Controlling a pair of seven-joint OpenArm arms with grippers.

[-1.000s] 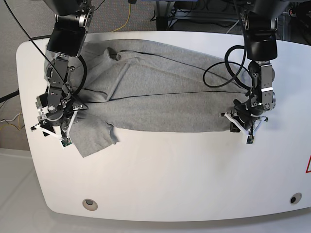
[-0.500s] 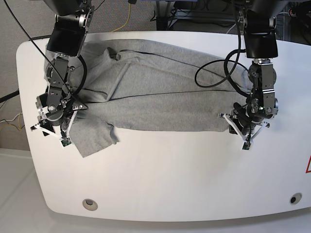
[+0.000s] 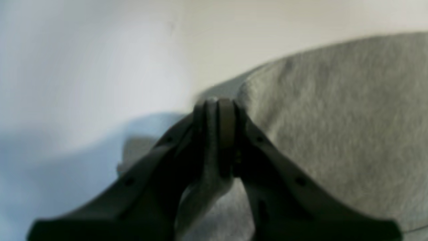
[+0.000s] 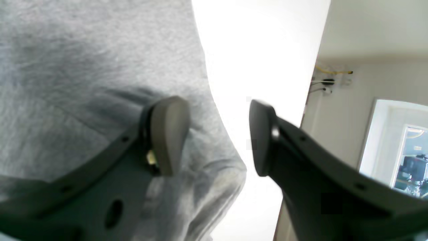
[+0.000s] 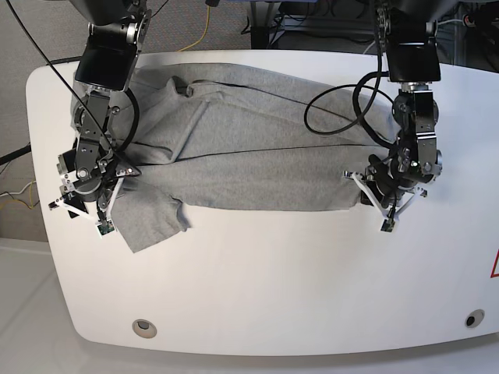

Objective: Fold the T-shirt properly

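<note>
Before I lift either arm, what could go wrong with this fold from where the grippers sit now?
The left gripper is shut on a thin edge of the T-shirt; so little cloth is pinched that it may slip out when lifted. The right gripper stands open over the sleeve side, holding nothing, so a lift now would likely drag the shirt crooked. A black cable loops over the cloth and might snag it.

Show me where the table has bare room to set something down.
The widest bare stretch of the table lies along its near edge, below the T-shirt's lower hem. A smaller patch sits beyond the left gripper, toward the red mark. The far half is crowded: shirt, cables, both arms, right gripper.
</note>
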